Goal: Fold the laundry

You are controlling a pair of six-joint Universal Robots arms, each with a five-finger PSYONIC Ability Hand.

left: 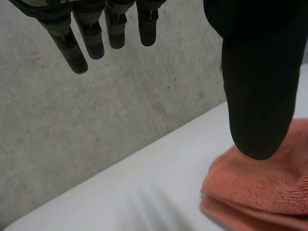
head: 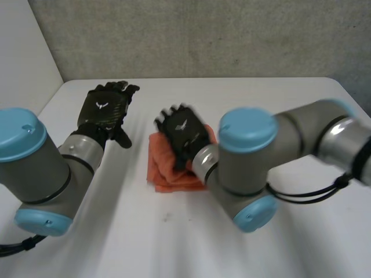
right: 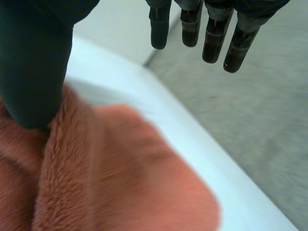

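A folded orange towel [head: 168, 168] lies on the white table [head: 259, 88] near the middle. My right hand [head: 182, 136] hovers over it, fingers straight and holding nothing; in the right wrist view its fingers [right: 211, 33] and thumb [right: 33, 62] stand apart above the towel [right: 110, 178]. My left hand [head: 107, 107] is held above the table to the left of the towel, open and empty. In the left wrist view its fingers [left: 91, 33] are spread, with the thumb [left: 260, 86] in front of the towel [left: 260, 192].
The table's far edge [head: 203, 79] meets a grey wall [head: 203, 35]. My right arm [head: 278, 150] crosses above the table's right side, the left arm [head: 40, 168] sits at the front left.
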